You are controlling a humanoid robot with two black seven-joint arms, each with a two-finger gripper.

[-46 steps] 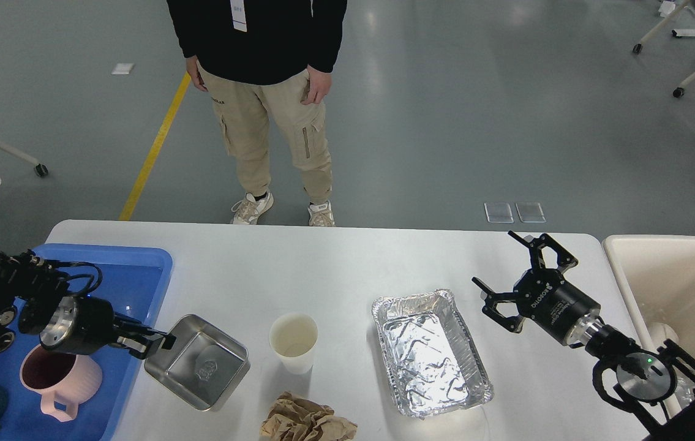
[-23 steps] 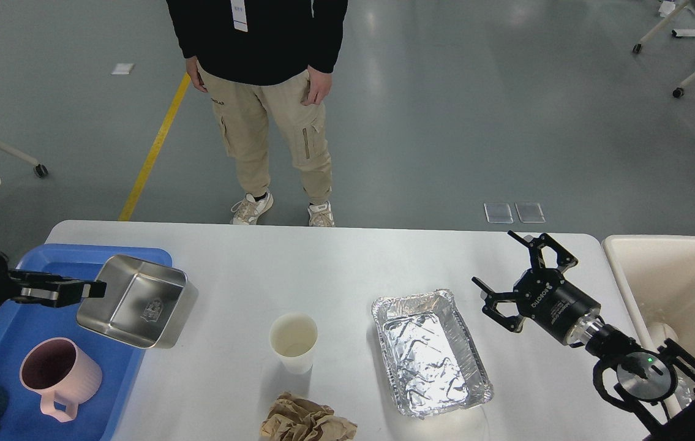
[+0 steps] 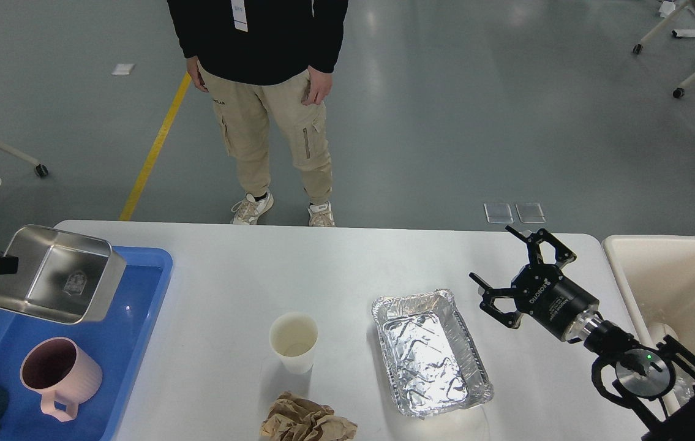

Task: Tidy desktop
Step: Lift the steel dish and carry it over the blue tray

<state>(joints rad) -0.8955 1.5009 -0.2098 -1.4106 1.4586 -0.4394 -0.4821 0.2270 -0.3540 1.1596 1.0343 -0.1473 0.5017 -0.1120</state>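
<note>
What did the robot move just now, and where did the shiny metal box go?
The left gripper carried the steel tray off the desktop, up and to the left, and now holds it by its rim over the blue tray. The right gripper barely shifted and is open. The paper cup, foil pan, crumpled paper and pink mug stayed put.

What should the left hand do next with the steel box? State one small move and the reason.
Probably lower the steel box into the blue tray and let go. The left hand holds the box by its rim, tilted, above the tray's far end, where bare floor shows behind the pink mug.
</note>
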